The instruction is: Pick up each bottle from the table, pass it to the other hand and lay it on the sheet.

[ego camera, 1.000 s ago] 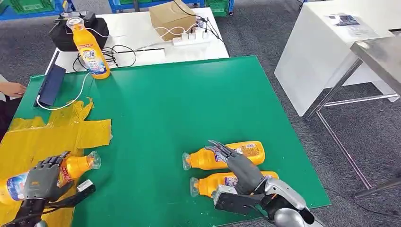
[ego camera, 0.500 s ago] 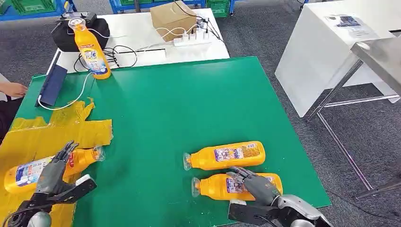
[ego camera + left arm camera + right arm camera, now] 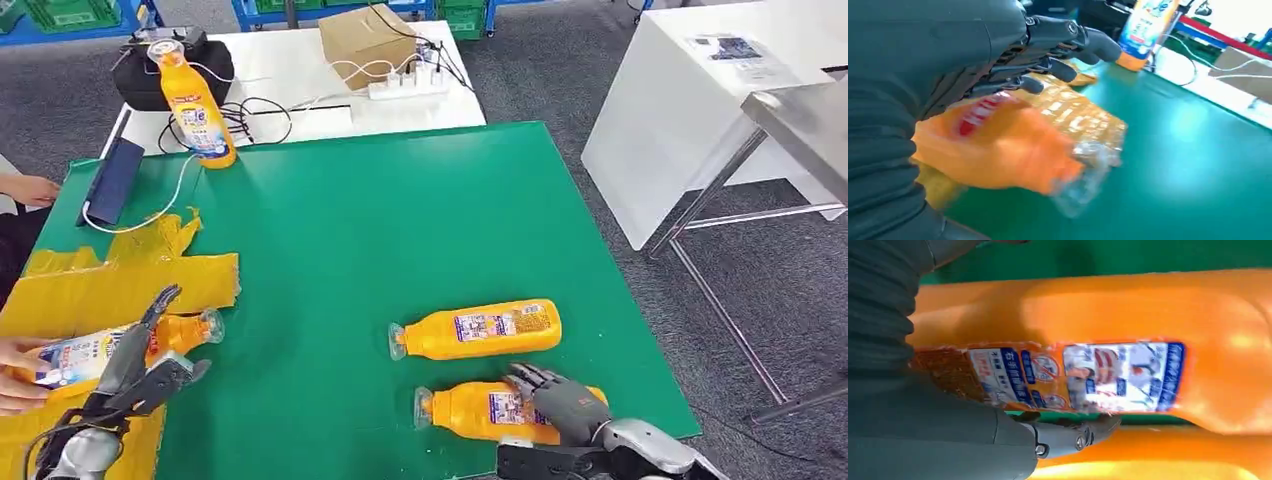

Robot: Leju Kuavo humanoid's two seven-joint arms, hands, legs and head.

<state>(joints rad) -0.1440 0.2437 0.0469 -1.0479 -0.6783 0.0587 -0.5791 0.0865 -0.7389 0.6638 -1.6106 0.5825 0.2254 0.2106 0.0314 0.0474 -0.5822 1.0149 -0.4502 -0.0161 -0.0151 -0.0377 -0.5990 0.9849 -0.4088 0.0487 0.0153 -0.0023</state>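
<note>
Right hand (image 3: 565, 400): I see it lying on the nearest bottle (image 3: 500, 410) at the front edge of the green table (image 3: 400, 220), fingers draped over the label end; in the right wrist view (image 3: 998, 440) the fingers reach down the bottle's far side, so I log it as gripping, bottle not lifted.

Left hand (image 3: 135, 360): fingers spread and straight, moving above the neck end of the bottle on the sheet (image 3: 110, 345); it holds nothing that I can see. A person's hand (image 3: 20, 375) holds that bottle's base end.

Labels: each bottle carries a white, blue and red printed label with small figures; the writing is too blurred for me to read.

Bottles: orange plastic, flattened body, clear cap end. Second lying bottle (image 3: 475, 330) sits just beyond the nearest one, parallel, caps pointing to my left. Upright bottle (image 3: 195, 105) stands at the far left corner of the green table.

Sheet: yellow sheet (image 3: 110, 285), crinkled, on the left part of the table.

Surroundings: white table (image 3: 290, 70) behind, with a cardboard box (image 3: 365, 40), power strip (image 3: 405, 82), cables and a black bag (image 3: 140, 75); grey carpet floor (image 3: 560, 80); white counter (image 3: 720, 100) on the right.
</note>
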